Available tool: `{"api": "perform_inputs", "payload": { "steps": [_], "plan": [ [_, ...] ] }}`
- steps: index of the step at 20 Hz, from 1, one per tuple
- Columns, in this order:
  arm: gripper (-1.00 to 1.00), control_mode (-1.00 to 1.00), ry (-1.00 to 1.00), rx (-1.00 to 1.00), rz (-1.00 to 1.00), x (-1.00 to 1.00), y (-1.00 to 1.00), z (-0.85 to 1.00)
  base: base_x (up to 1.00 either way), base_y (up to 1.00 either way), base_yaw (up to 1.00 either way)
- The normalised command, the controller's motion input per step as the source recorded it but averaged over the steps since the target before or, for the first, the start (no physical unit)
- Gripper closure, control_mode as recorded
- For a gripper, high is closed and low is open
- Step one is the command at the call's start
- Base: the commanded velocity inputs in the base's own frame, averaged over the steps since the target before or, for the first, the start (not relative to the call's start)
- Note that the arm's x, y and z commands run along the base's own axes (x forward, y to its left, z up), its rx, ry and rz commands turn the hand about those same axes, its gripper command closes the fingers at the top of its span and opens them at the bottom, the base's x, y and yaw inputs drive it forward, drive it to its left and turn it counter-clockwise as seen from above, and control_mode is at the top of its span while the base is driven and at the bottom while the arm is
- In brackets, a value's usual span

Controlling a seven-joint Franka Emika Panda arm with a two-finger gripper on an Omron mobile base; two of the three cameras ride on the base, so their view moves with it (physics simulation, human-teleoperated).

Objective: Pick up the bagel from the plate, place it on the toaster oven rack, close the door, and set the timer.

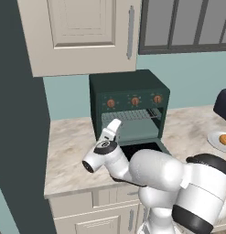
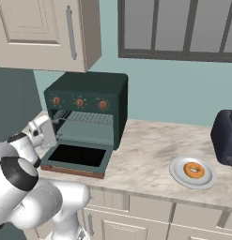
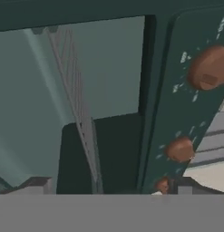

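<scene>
The orange-brown bagel (image 2: pixel 194 169) (image 1: pixel 225 140) lies on the white plate (image 2: pixel 178 176) (image 1: pixel 214 138) on the counter, far right of the arm. The dark green toaster oven (image 1: pixel 128 84) (image 2: pixel 89 86) stands open. Its door (image 2: pixel 104 162) (image 1: pixel 153 146) is folded down flat, partly behind the arm in the left base view. The grey wire toaster oven rack (image 1: pixel 130 115) (image 2: pixel 89 117) (image 3: pixel 79 108) spans the cavity with nothing on it. My gripper (image 1: pixel 115 124) (image 2: pixel 48 125) (image 3: pixel 111 186) hovers at the oven's left front, pointing into the cavity, open and holding nothing.
Three copper knobs (image 1: pixel 135 101) (image 2: pixel 79 102) (image 3: pixel 180 148) line the oven's front panel. A dark toaster (image 2: pixel 225 136) stands right of the plate. Cream cabinets (image 1: pixel 82 32) hang above the oven, and a dark tall wall (image 1: pixel 18 137) closes the counter's left end.
</scene>
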Motion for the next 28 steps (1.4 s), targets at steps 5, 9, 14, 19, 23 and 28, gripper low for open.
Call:
{"api": "perform_inputs", "payload": {
  "steps": [5, 9, 14, 19, 23, 28],
  "plan": [
    [-1.00, -1.00, 0.22, -0.12, 0.02, 0.00, 0.00, 0.00, 0.00, 0.00, 0.00],
    [-1.00, -1.00, 0.18, -0.18, 0.03, 0.00, 0.00, 0.00, 0.00, 0.00, 0.00],
    [-1.00, -1.00, 0.11, -0.21, 0.03, 0.02, 0.00, 0.00, 0.00, 0.00, 0.00],
    [-1.00, -1.00, 0.04, -0.21, 0.04, 0.18, 0.00, 0.00, 0.00, 0.00, 0.00],
    [-1.00, -1.00, 0.00, -0.14, 0.02, 0.31, 0.00, -0.02, 0.00, 0.00, 0.00],
    [-1.00, -1.00, 0.00, -0.05, 0.00, 0.28, 0.00, -0.13, 0.00, 0.00, 0.00]
  ]
}}
